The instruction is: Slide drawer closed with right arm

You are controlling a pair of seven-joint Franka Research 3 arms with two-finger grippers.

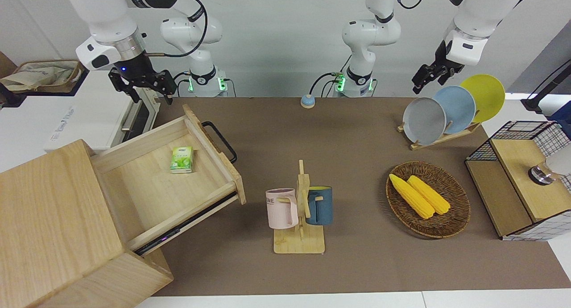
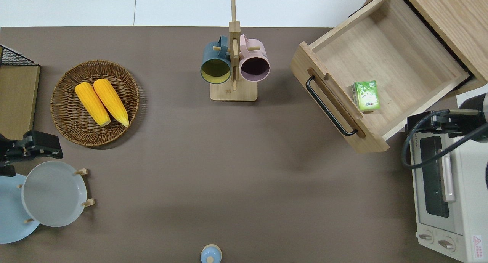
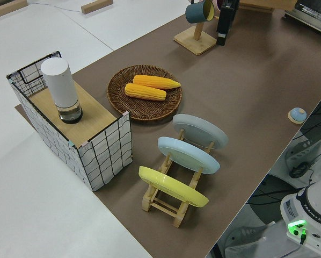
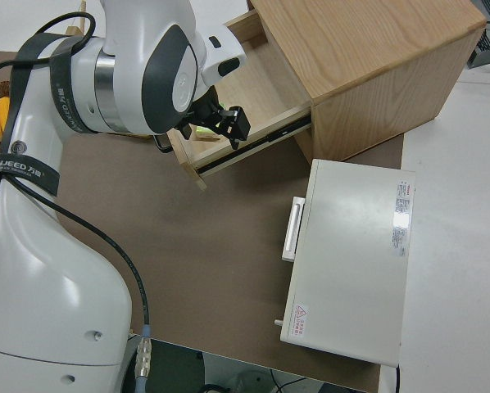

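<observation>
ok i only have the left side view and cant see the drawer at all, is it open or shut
observer: Open. The drawer stands well out of the cabinet.
operator: anything in it
observer: Yes, a small green carton lies inside, close to the drawer's front panel.
operator: and wheres the right gripper
observer: The right gripper is up over the edge of the toaster oven, by the drawer's corner and clear of the black handle.
</observation>
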